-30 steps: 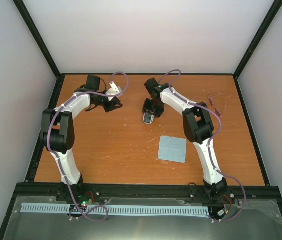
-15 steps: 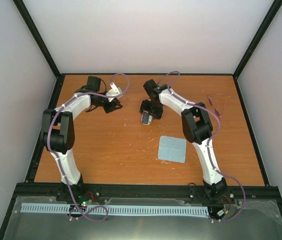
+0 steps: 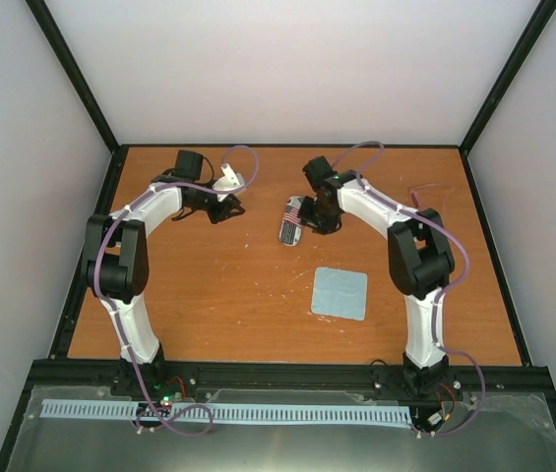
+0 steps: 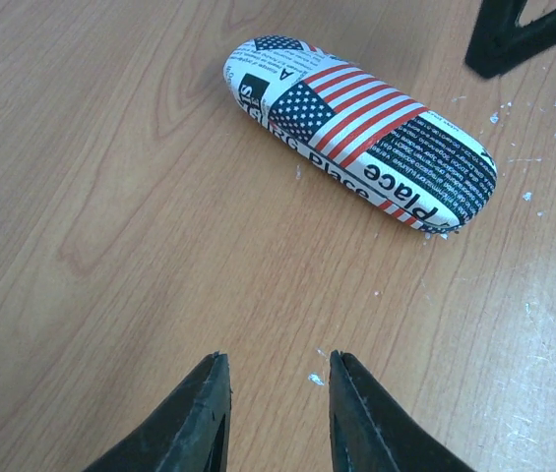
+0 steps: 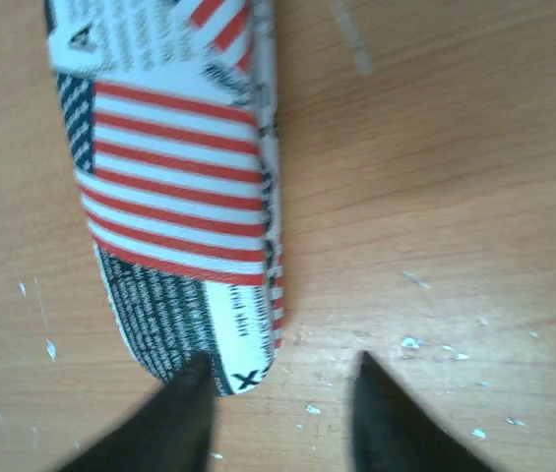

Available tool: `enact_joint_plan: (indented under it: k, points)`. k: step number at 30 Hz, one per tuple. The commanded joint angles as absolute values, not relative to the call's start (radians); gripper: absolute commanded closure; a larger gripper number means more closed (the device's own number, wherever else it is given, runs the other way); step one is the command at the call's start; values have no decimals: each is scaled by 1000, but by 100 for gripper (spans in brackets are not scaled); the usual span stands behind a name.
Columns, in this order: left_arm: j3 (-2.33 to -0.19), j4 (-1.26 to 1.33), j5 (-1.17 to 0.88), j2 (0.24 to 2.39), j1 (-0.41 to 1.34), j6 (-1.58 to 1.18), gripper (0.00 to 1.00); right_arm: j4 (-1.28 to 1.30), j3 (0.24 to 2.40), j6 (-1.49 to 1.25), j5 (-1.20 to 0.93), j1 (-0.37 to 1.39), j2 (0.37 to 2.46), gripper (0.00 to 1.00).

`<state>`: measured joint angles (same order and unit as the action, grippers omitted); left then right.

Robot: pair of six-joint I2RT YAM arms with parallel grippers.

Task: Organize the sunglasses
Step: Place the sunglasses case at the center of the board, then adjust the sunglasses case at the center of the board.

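A closed glasses case [image 3: 290, 220] printed with a US flag and newsprint lies on the wooden table [image 3: 209, 285] at mid-back. It also shows in the left wrist view [image 4: 356, 128] and the right wrist view [image 5: 174, 187]. My right gripper [image 3: 319, 216] is open and empty just right of the case, and in its own view [image 5: 282, 369] its left fingertip [image 5: 184, 393] is at the case's near end. My left gripper [image 3: 226, 207] is open and empty, left of the case, apart from it [image 4: 276, 369]. Pink sunglasses [image 3: 423, 188] lie at the back right, mostly hidden by the right arm.
A light-blue cleaning cloth [image 3: 339, 293] lies flat in front of the case, right of centre. A black finger of the right gripper [image 4: 524, 34] shows in the left wrist view's top corner. White specks dot the wood. Black frame rails border the table.
My right gripper has moved from over the case to its right side, and the right arm's elbow has swung outward to the right. The case now lies uncovered. The left arm has barely moved.
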<state>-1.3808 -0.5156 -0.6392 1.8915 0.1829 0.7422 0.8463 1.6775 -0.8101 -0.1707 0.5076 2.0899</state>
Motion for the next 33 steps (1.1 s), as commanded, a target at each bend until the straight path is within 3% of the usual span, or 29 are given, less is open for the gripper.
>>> enact_joint_plan:
  k: [1, 3, 18, 22, 27, 31, 33]
  points:
    - [-1408, -522, -652, 1891, 192, 762, 70, 765, 1583, -837, -138, 479, 2036, 85]
    - [-1409, -522, -651, 1892, 194, 765, 70, 767, 1590, -828, -142, 478, 2057, 97]
    - [-1407, -506, -618, 1918, 257, 758, 69, 772, 1797, -768, -215, 516, 2246, 97]
    - [-1437, -518, -628, 1939, 266, 738, 53, 750, 1837, -767, -256, 546, 2269, 97]
    - [-1476, -531, -627, 1968, 282, 730, 40, 770, 1856, -753, -273, 560, 2269, 97]
    - [-1523, -543, -613, 2014, 296, 729, 36, 811, 1820, -725, -231, 549, 2181, 83]
    - [-1562, -557, -609, 2041, 301, 738, 34, 809, 1757, -725, -219, 529, 2108, 68]
